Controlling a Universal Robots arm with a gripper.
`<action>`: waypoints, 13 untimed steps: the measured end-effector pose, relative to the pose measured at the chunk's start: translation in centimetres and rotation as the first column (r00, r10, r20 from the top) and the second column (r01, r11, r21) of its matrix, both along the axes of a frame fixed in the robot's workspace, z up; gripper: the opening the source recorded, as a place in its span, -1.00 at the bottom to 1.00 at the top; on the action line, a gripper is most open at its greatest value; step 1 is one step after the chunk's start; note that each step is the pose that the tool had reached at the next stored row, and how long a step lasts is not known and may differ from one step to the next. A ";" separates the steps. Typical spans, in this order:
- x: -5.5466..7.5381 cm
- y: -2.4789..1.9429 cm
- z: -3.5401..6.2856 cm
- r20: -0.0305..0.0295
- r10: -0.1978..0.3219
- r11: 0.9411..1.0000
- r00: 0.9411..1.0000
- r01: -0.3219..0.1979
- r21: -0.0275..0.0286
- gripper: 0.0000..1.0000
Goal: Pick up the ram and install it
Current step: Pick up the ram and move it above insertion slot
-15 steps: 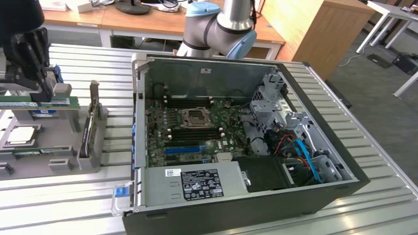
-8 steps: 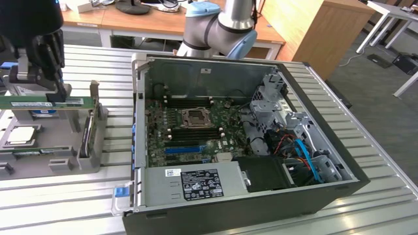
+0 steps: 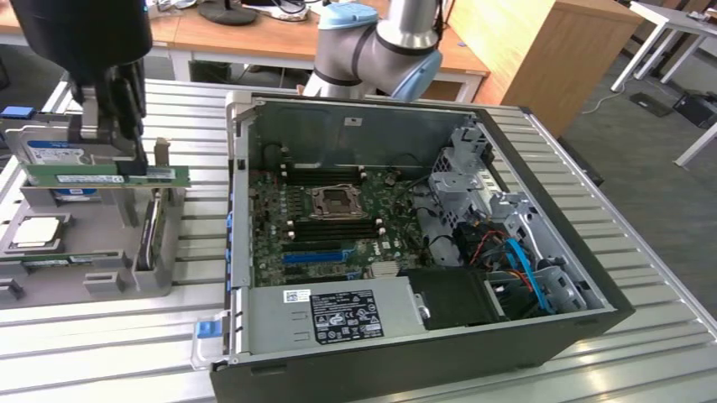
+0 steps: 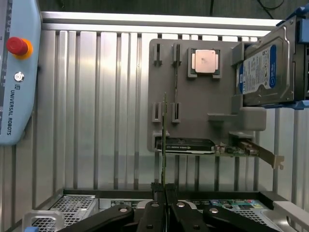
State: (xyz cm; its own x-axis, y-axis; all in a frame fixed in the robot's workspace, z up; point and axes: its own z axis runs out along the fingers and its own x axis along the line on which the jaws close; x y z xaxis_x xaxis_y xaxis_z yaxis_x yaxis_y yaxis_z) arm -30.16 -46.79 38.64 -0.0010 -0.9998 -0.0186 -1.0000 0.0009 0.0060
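Observation:
The ram (image 3: 50,175) is a long green strip with a pale label, held level and on edge above the grey fixture (image 3: 79,260) at the exterior view's left. My gripper (image 3: 112,158) is shut on its upper edge near the middle. In the wrist view the ram (image 4: 163,140) shows edge-on as a thin green line running out from my gripper (image 4: 164,192), whose dark fingers press together on it. The open computer case (image 3: 560,252) lies to the exterior view's right, its motherboard (image 3: 336,210) exposed.
The fixture (image 4: 212,101) carries a silver hard drive (image 4: 263,70) with a blue label, a processor (image 4: 203,61) and an expansion card (image 4: 193,144). A teach pendant (image 4: 14,72) lies on the slatted metal table (image 4: 96,106). The arm's base (image 3: 370,50) stands behind the case.

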 end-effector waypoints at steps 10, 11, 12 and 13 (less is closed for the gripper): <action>3.3 0.00 0.00 0.000 0.001 1.000 1.000 -0.001 0.000 -0.76; 3.6 0.00 0.00 0.000 0.001 1.000 1.000 -0.001 0.000 -0.76; 3.9 0.00 0.00 0.000 0.001 1.000 1.000 -0.001 0.000 -0.76; 4.2 0.00 0.00 0.000 0.001 1.000 1.000 -0.001 0.000 -0.76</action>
State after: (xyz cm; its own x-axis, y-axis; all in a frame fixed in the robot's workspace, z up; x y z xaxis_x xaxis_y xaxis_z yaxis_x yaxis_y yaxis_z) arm -25.95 -46.79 38.64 0.0001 -0.9998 -0.0186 -1.0000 -0.0002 0.0060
